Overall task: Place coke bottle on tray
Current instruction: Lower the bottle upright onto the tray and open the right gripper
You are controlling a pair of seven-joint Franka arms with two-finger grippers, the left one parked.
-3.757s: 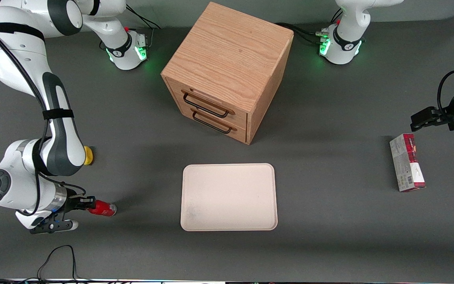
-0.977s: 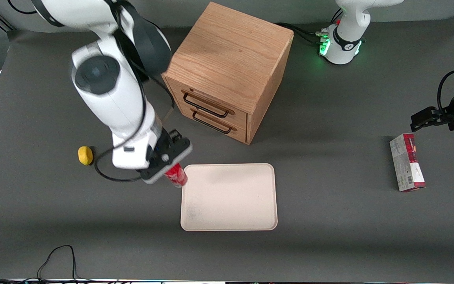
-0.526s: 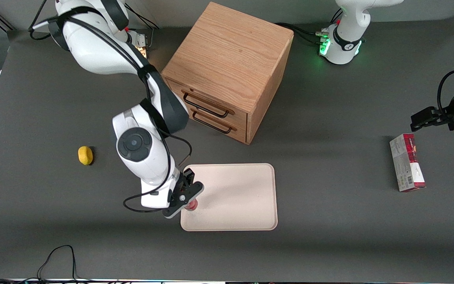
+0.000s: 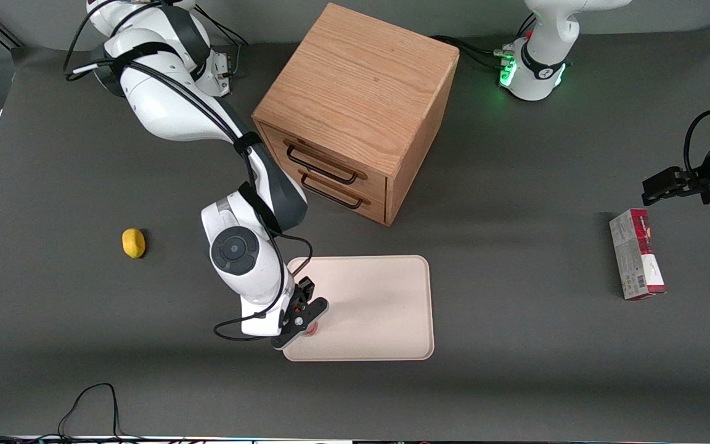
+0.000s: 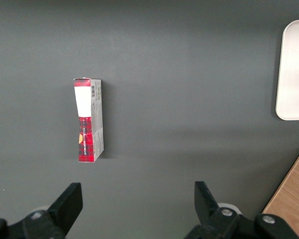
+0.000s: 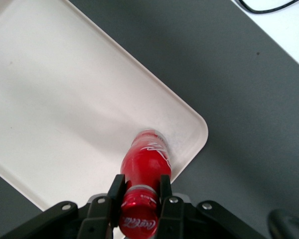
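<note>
One white script logo, the Coca-Cola writing, runs along the glossy red body of the coke bottle [image 6: 148, 158], and it shows again on the red cap. Its silvery base rests on the tray [image 6: 60, 99], near the corner closest to the front camera. The gripper [image 6: 139, 191] pinches the bottle's neck.

Robotics lab bench, staged for manipulation recording. Evidence: dark grey mat tabletop [image 4: 515, 370]; white Franka arm base [image 4: 534, 68] with green status lights bolted at upper right of the frame; loose cables [image 4: 93, 401] trailing at lower left. Props are mismatched test objects: wooden two-drawer cabinet [image 4: 355, 111], cream tray [image 4: 379, 308], lemon [image 4: 134, 242], red-and-grey carton [image 4: 636, 262]. The gripper [image 4: 306, 320] sits over the tray.
</note>
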